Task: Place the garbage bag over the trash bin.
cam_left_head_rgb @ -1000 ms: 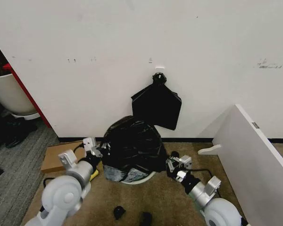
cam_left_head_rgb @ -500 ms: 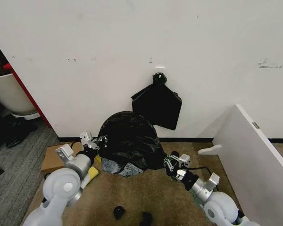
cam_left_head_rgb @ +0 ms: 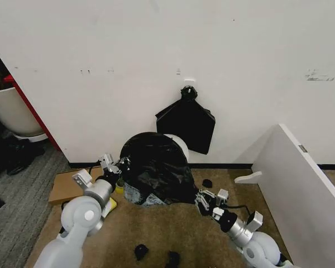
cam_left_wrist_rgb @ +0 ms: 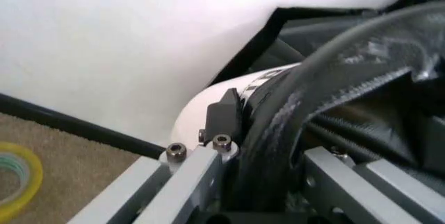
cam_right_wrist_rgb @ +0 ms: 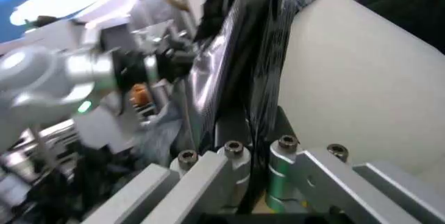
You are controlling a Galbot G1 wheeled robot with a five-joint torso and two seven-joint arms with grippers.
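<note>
Garbage bag [cam_left_head_rgb: 155,167] now off the bin's back rim

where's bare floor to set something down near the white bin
Free: carpet between the white slanted board and the right gripper. Crowded: left gripper and flat cardboard flank the glossy black garbage bag on the round white trash bin.

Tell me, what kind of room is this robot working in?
Probably an office or lab corner set up for testing. There is thin brown carpet against a scuffed white wall, a white panel leaning at the right, and flat cardboard on the floor beside the bin half under a black garbage bag.
</note>
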